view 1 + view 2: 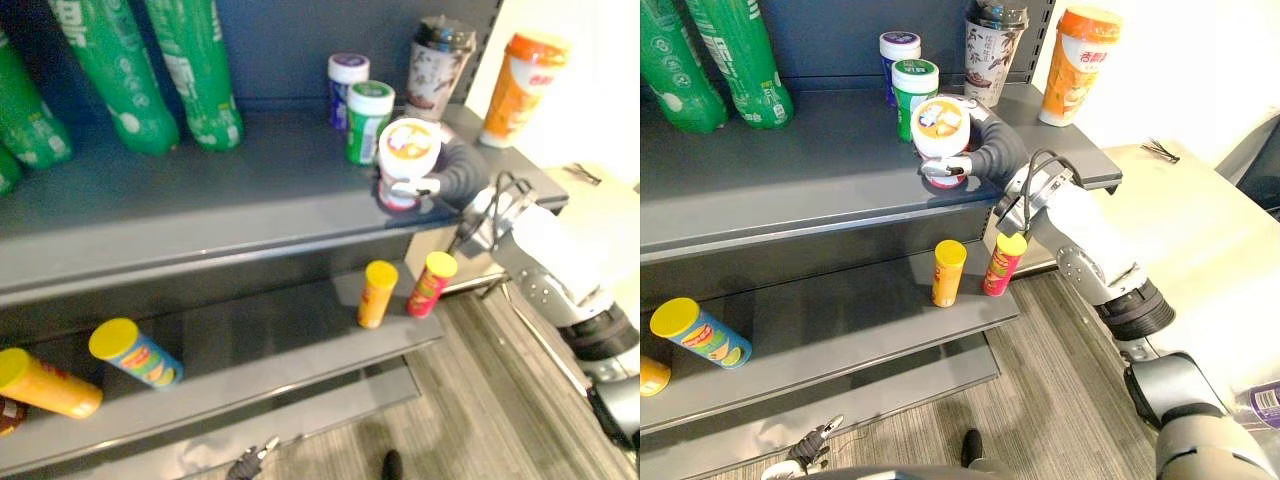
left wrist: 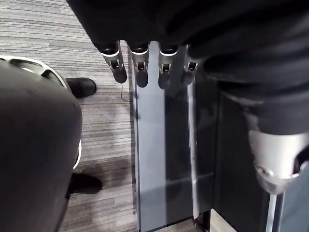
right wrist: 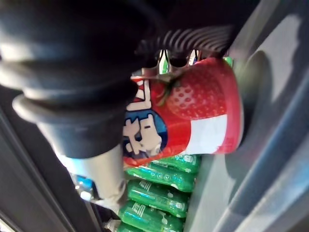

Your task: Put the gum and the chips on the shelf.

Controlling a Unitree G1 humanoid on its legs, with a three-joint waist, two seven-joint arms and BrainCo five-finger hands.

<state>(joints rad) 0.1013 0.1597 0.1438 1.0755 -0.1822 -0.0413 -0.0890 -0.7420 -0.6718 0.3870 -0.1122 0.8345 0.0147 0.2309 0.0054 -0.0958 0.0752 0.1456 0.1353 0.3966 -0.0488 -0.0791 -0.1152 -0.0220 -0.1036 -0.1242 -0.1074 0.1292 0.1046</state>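
A red gum jar (image 1: pixel 405 150) with a white lid stands at the front edge of the top shelf (image 1: pixel 200 210). My right hand (image 1: pixel 452 175) is shut on it, thumb across its front; the right wrist view shows the jar (image 3: pixel 198 108) with its base against the shelf. Two chips cans stand upright on the lower shelf below, one yellow (image 1: pixel 377 293) and one red (image 1: pixel 430 284). My left hand (image 2: pixel 140 67) hangs low by the floor with its fingers straight and nothing in it.
Behind the held jar stand a green gum jar (image 1: pixel 368 122) and a purple one (image 1: pixel 346 90), then a brown cup (image 1: pixel 437 68) and an orange cup (image 1: pixel 522 88). Green bottles (image 1: pixel 190 70) stand at the back left. Two more chips cans (image 1: pixel 135 353) stand at the lower shelf's left.
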